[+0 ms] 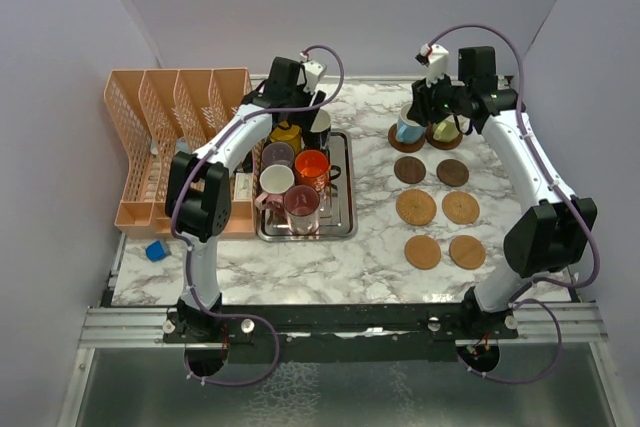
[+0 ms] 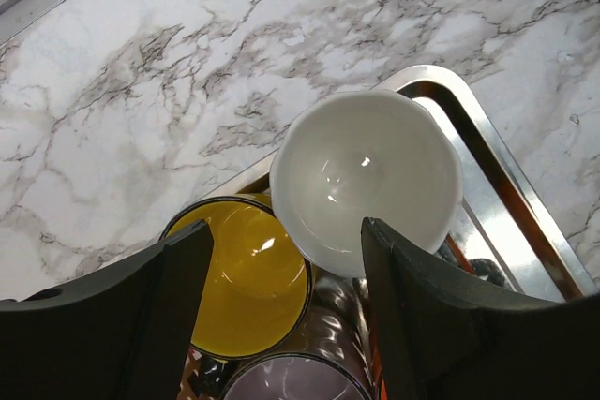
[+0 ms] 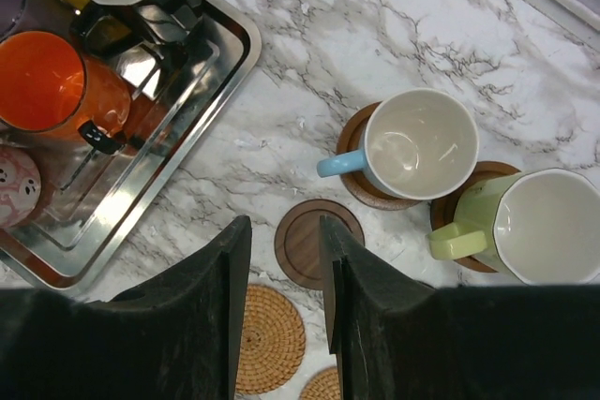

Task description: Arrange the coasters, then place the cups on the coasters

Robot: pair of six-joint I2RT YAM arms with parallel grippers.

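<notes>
White-lined cup (image 2: pixel 366 175) — beneath the spread left claw (image 2: pixel 286 231).

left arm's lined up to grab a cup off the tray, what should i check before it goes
1. Left pincer open and empty: ok.
2. Only one cup in its gap: not ok. The yellow cup and the white-lined cup both sit partly inside it.
3. Right pincer empty and away from the tray: ok.
4. Free spots to land on: ok, six bare coasters.
5. Blue cup and green cup each on a coaster: ok.
6. Which way the white-lined cup's handle points: cannot tell.
</notes>
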